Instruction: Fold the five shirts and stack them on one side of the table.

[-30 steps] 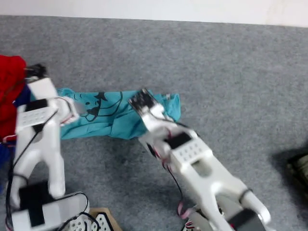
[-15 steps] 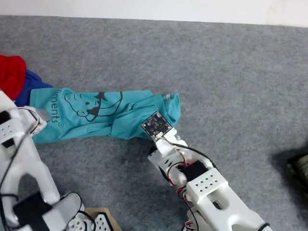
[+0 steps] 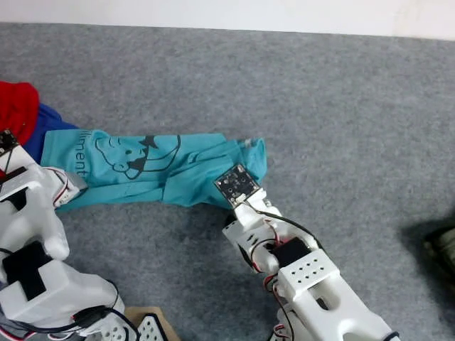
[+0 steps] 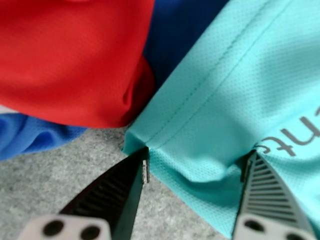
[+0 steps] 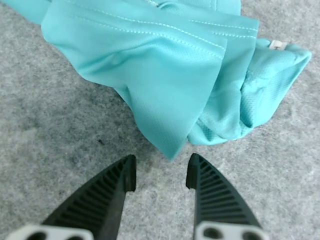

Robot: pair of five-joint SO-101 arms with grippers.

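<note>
A teal shirt (image 3: 163, 167) with a dark print lies in a long crumpled strip across the grey table. Its left end touches a red shirt (image 3: 18, 106) and a blue shirt (image 3: 48, 126). My left gripper (image 4: 195, 167) is open, with its fingers (image 4: 132, 182) straddling the hemmed corner of the teal shirt (image 4: 225, 100); the red shirt (image 4: 75, 55) lies just beyond. My right gripper (image 5: 160, 172) is open and holds nothing, low over the table just short of a folded point of the teal shirt (image 5: 165, 95). The right arm (image 3: 284, 249) comes in from the bottom right.
The left arm (image 3: 32, 234) fills the bottom left corner. A dark object (image 3: 441, 245) sits at the right edge and a tan piece (image 3: 151, 316) at the bottom edge. Bare grey table (image 3: 341, 106) stretches behind and right of the shirt.
The left arm has come down onto the shirt's left end. The right arm has pulled back from over the shirt to its near edge.
</note>
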